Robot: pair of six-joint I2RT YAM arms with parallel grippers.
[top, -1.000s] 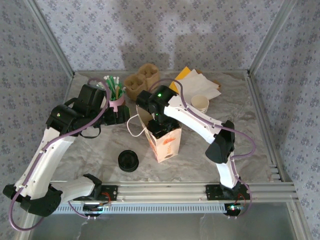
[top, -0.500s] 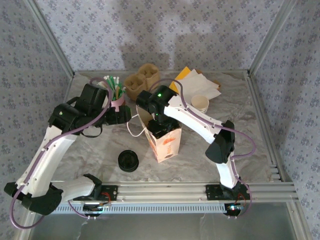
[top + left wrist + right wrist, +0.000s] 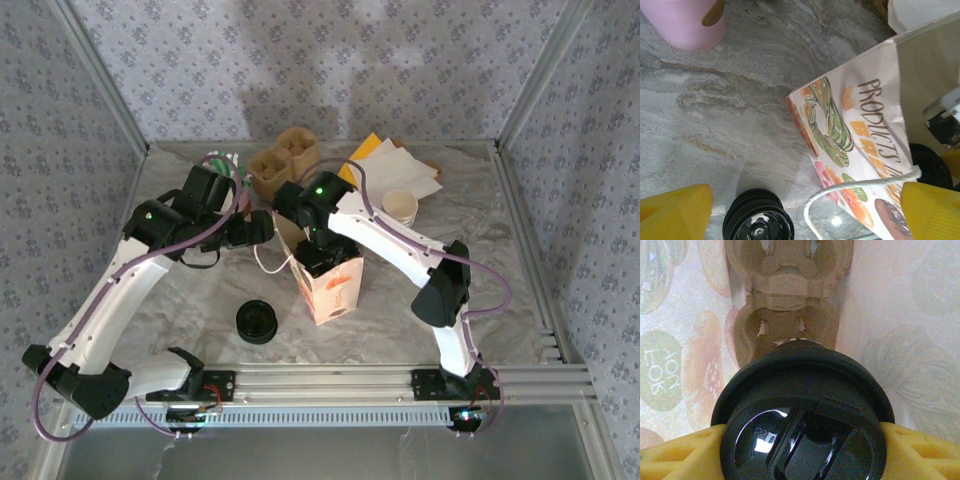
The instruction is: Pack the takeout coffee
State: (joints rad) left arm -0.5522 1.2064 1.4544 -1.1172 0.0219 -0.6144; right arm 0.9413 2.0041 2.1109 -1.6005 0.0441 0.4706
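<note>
The takeout coffee (image 3: 805, 425) shows its round black lid, clamped between the yellow fingers (image 3: 680, 452) of my right gripper (image 3: 802, 450). The cup body under the lid is hidden. That gripper (image 3: 318, 262) reaches down into the open top of the printed paper bag (image 3: 335, 290), whose inner wall (image 3: 900, 315) surrounds the cup. My left gripper (image 3: 255, 230) hovers just left of the bag and stands open (image 3: 805, 215). The bag's white cord handle (image 3: 840, 189) loops between its fingertips without touching them. The bag's printed side (image 3: 860, 125) lies to its right.
A low pile of black lids (image 3: 257, 321) (image 3: 757, 222) sits near the front. At the back are a brown cup carrier (image 3: 283, 165), napkins (image 3: 395, 165) and a stack of lidless cream cups (image 3: 400, 206). A pink holder (image 3: 690, 22) stands behind the left arm.
The left arm has swung right and forward, bringing its open gripper up to the bag's handle. The right arm and bag have stayed put.
</note>
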